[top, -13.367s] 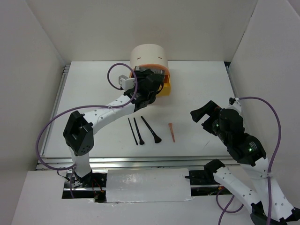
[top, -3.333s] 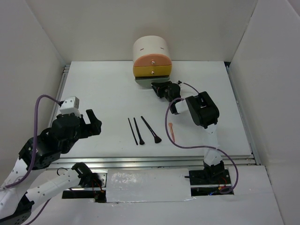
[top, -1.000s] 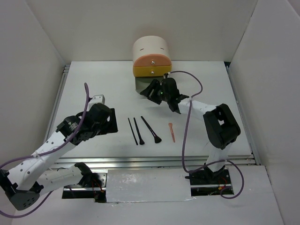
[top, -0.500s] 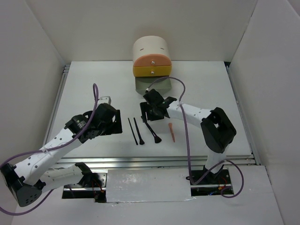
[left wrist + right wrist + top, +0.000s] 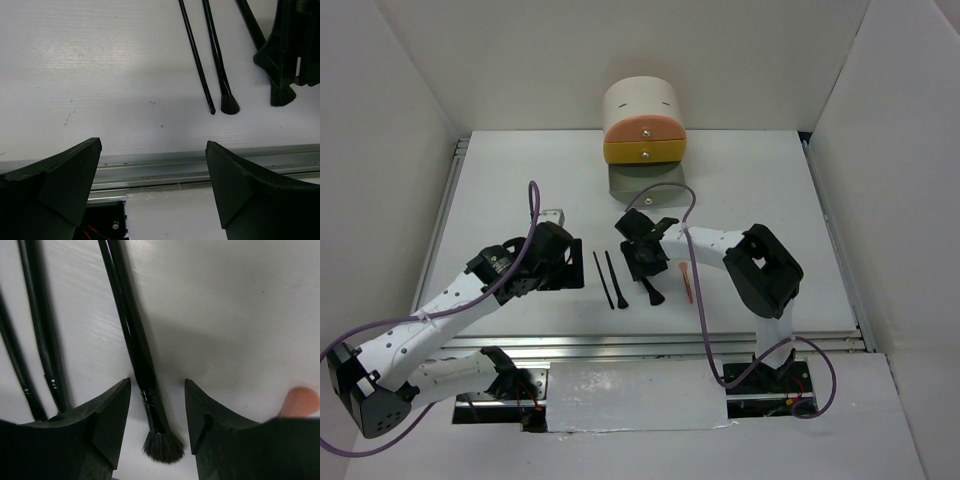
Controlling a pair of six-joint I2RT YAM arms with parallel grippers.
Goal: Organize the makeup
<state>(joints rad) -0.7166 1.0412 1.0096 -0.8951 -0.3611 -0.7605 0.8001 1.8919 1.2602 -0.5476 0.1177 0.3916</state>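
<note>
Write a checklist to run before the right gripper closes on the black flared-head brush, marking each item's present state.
1. Black flared-head brush handle lies inside the right gripper: ok.
2. Both fingers touching the handle: not ok, gap on each side.
3. Two thin black sticks outside the jaws: ok.
4. Salmon-pink stick outside the jaws: ok.
5. Left gripper open, away from the brush: ok.
6. Cream cylindrical organizer has a drawer open to receive the brush: cannot tell.
</note>
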